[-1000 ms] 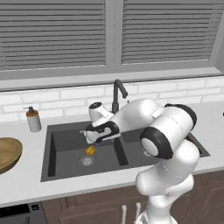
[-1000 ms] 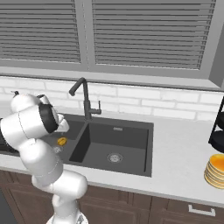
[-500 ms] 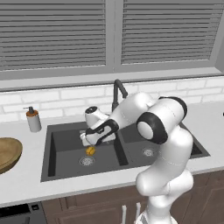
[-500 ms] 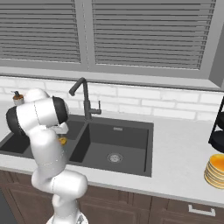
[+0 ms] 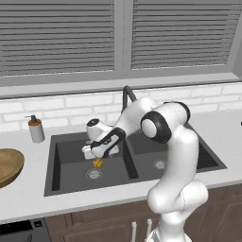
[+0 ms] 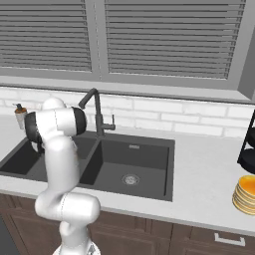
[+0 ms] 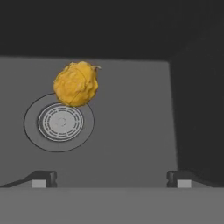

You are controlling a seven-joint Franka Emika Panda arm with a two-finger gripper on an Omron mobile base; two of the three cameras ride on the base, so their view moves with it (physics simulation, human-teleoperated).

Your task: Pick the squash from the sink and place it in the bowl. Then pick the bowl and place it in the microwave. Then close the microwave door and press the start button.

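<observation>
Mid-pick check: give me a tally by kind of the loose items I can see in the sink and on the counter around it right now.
squash: 1, in the left basin of the sink
wooden bowl: 1, on the counter at left
soap dispenser: 1, left of the sink
stack of orange plates: 1, on the counter at right
Total: 4
</observation>
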